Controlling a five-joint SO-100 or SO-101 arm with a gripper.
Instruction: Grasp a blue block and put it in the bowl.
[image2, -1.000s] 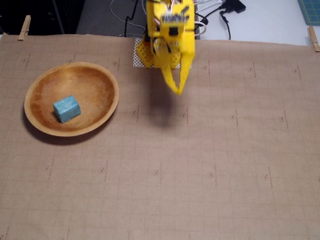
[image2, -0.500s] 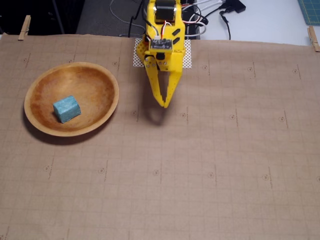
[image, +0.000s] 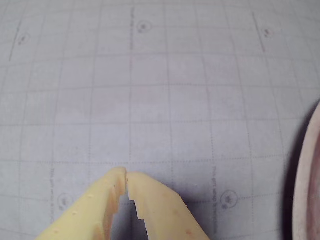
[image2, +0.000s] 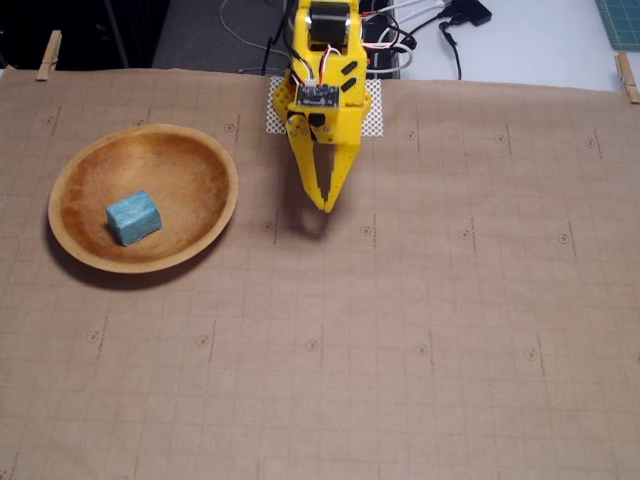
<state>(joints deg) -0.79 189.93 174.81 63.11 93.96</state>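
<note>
In the fixed view a light-blue block (image2: 133, 217) lies inside the wide wooden bowl (image2: 210, 165) at the left of the table. My yellow gripper (image2: 326, 205) hangs over the brown gridded paper to the right of the bowl, apart from it, with its fingertips together and nothing between them. In the wrist view the gripper (image: 125, 174) shows its two yellow fingers touching at the tips over bare paper. The bowl's rim (image: 306, 185) shows at the right edge there. The block is out of the wrist view.
Brown gridded paper (image2: 400, 330) covers the table, held by wooden clothespins (image2: 48, 55) at the far corners. The arm's base and cables (image2: 400, 40) sit at the far edge. A white mesh pad (image2: 372, 118) lies under the base.
</note>
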